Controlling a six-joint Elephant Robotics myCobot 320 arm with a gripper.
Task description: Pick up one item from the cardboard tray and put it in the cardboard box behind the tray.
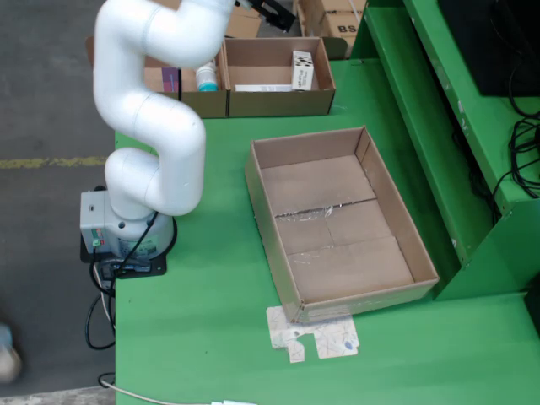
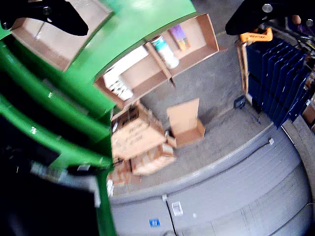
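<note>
**Cardboard tray still held its items while the arm hung above it**

The cardboard tray (image 1: 278, 99) sat at the far edge of the green desk (image 1: 211, 295) in the fixed view, split into 2 compartments. In its right compartment a patterned black-and-white box (image 1: 302, 69) sat by the right end wall, with a flat white box (image 1: 261, 87) lying beside it. In the left compartment a white bottle with a teal band (image 1: 206, 78) stood near the divider, partly hidden by the white arm (image 1: 152, 110), and a dark purple item (image 1: 171, 80) stood just left of it.

The large cardboard box (image 1: 337, 221) lay open and bare in the middle of the desk, nearer the camera than the tray, with tape across its floor. A torn paper scrap (image 1: 312, 335) lay on the desk just beside its near corner.

The gripper (image 1: 272, 12) was only partly visible at the top edge of the fixed view, above the tray. In the gripper view its 2 dark fingers (image 2: 59, 17) appeared in the upper corners, set wide apart, holding nothing. That tilted view showed the tray (image 2: 197, 54) with the bottle (image 2: 165, 51) near the divider.
</note>
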